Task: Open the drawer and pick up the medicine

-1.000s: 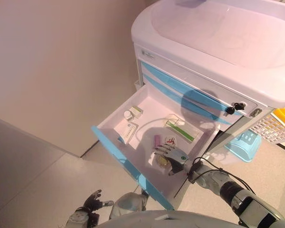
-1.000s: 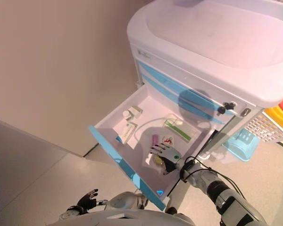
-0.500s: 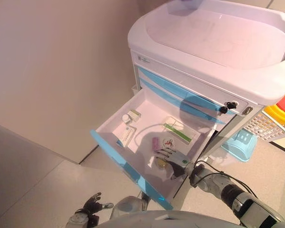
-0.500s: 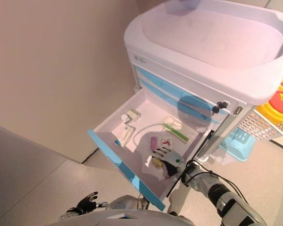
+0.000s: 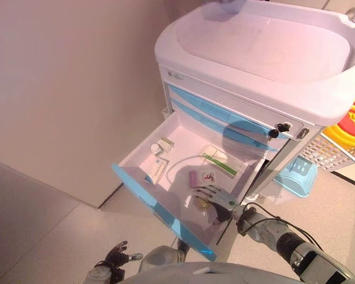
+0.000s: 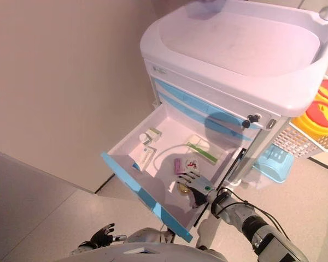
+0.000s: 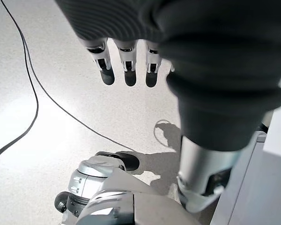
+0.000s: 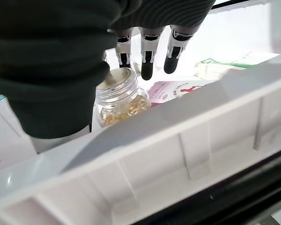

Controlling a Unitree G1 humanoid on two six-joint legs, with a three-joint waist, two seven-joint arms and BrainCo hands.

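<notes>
Right hand (image 8: 145, 47) of mine hangs inside the pulled-out white drawer with the blue front (image 5: 160, 208), fingers straight and a little spread, holding nothing. Its dark fingertips (image 8: 147, 71) sit just above the small clear plastic jar of amber capsules (image 8: 122, 99), which lies on the drawer floor close to the near side wall; I cannot tell whether any tip touches its rim.

Compared with a second ago, the hand has hardly shifted relative to the jar. What has changed is mostly my view: the whole white medical cart with blue drawer bands (image 5: 254, 59) now sits lower and further over in the eye views, so my head has moved, not the things. The drawer is as far out as it was.

So the opening part looks done, and the pick is not yet made. Other medicines lie deeper in: a pink-and-white packet with a red figure, a green-and-white box (image 5: 220, 164), a white-and-blue box (image 5: 157, 170) and a small white bottle (image 5: 156, 148).

Left hand (image 7: 126, 61) is down by my side, fingers straight, idle.

I judge the next move needs the fingers to close round the jar.
</notes>
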